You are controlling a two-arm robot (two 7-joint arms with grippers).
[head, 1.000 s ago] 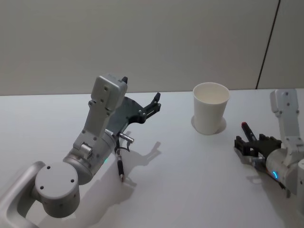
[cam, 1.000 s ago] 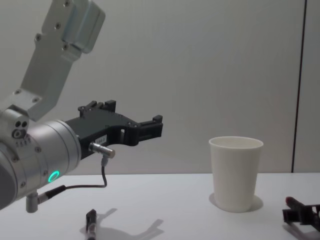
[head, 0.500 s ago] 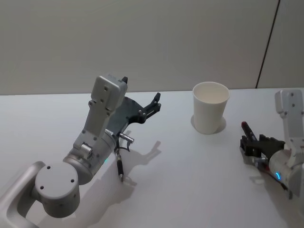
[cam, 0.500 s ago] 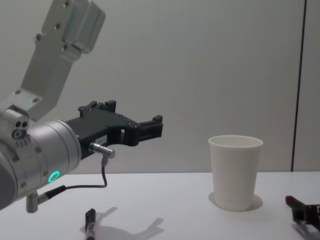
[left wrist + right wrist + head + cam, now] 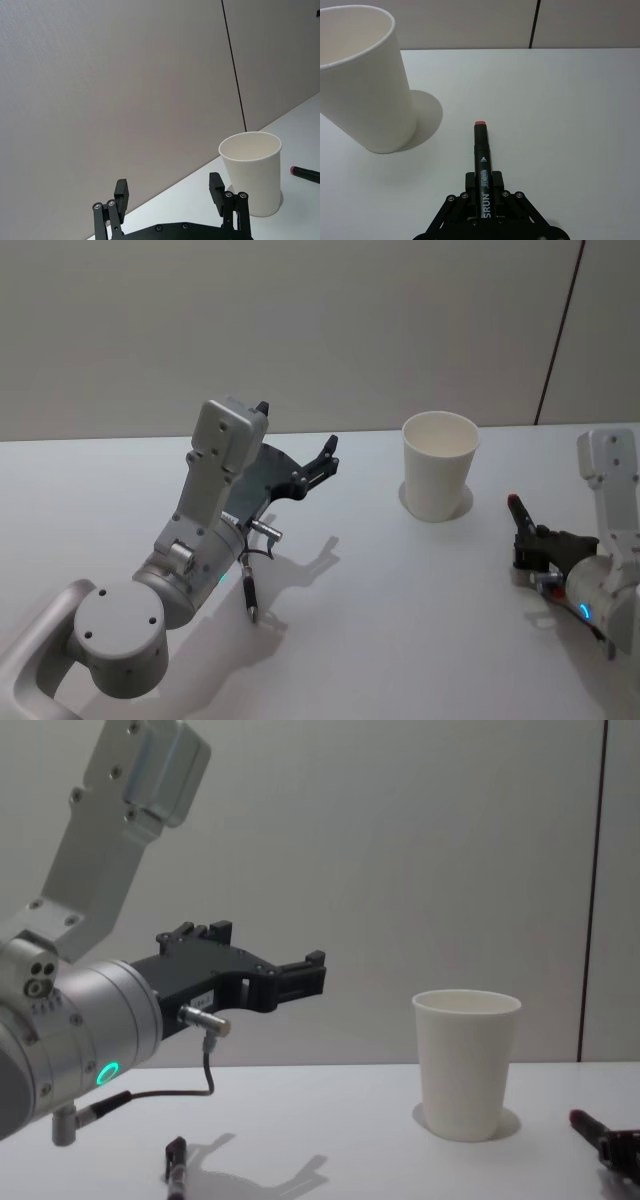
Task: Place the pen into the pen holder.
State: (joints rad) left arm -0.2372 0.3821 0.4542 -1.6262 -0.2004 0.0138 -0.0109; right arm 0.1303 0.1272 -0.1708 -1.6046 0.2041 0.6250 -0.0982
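Note:
The pen holder is a white paper cup (image 5: pixel 438 468) (image 5: pixel 463 1065) (image 5: pixel 362 85) (image 5: pixel 252 172), standing upright at the back of the table. A black pen with a red end (image 5: pixel 482 155) (image 5: pixel 521 516) (image 5: pixel 588 1124) (image 5: pixel 305 173) points toward the back wall, just right of the cup. My right gripper (image 5: pixel 484 186) (image 5: pixel 535 545) is shut on its rear half, low over the table. The left gripper (image 5: pixel 325 458) (image 5: pixel 169 187) (image 5: pixel 300 975) hangs open and empty in the air, well left of the cup.
A second dark pen (image 5: pixel 249 590) (image 5: pixel 176 1162) lies on the white table (image 5: pixel 400 620) beneath the left arm. A grey wall with a dark vertical seam (image 5: pixel 558 335) rises behind the table. Open tabletop lies between the two arms.
My right gripper has closed on the pen where it lay. The left arm has stayed put.

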